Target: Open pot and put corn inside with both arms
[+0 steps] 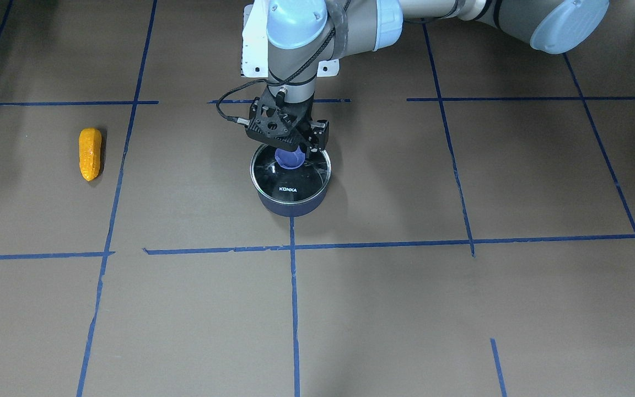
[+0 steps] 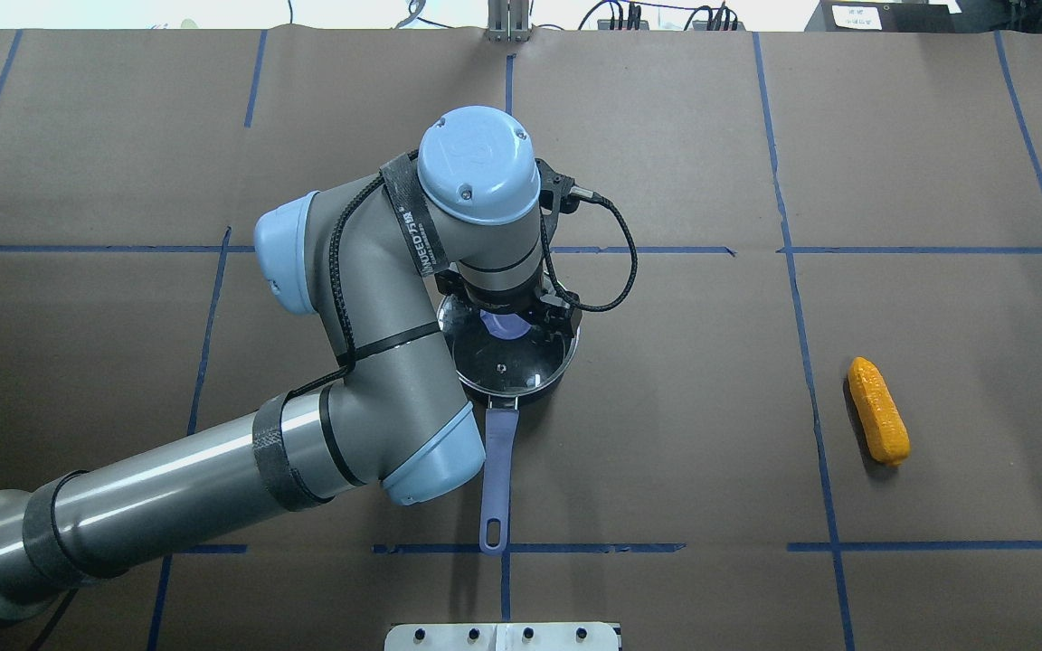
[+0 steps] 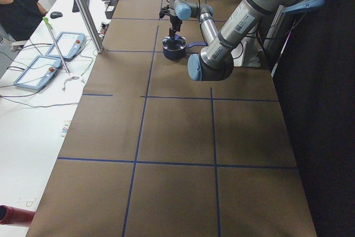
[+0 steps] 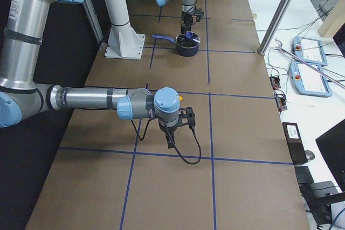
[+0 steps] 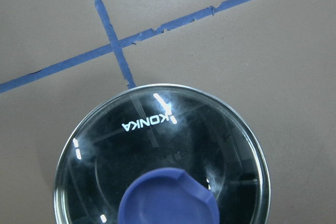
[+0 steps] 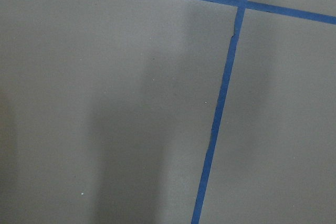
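Observation:
The dark navy pot stands mid-table with its glass "KONKA" lid on. Its purple-blue handle points toward the robot's base. My left gripper hangs straight down over the lid, its jaws open on either side of the blue knob. The left wrist view shows the knob close below. The orange-yellow corn lies alone on the paper, far off on my right side. My right gripper shows only in the exterior right view, near the corn; I cannot tell whether it is open or shut.
Brown paper with blue tape lines covers the table. The white base mount stands behind the pot. A side bench with teach pendants and cables runs along the far table edge. A metal post stands there.

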`<state>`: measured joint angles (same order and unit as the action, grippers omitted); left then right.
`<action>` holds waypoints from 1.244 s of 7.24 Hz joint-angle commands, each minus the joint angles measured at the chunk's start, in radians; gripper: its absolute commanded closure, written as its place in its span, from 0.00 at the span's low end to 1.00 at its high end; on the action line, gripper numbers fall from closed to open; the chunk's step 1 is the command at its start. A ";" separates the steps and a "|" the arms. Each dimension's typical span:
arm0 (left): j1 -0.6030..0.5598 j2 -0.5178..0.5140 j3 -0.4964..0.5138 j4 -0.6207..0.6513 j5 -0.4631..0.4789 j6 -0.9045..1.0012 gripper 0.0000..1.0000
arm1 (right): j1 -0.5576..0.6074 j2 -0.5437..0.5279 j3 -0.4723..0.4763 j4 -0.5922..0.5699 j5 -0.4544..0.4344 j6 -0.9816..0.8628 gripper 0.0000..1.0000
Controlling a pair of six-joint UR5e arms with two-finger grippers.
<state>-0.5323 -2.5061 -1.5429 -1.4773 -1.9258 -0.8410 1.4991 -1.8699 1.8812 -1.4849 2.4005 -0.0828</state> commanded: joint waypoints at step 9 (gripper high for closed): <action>-0.101 0.144 -0.213 0.071 -0.083 0.006 1.00 | -0.011 0.003 -0.008 0.000 0.011 0.001 0.00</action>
<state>-0.5907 -2.4524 -1.6554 -1.4308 -1.9709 -0.8413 1.4898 -1.8680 1.8759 -1.4849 2.4102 -0.0825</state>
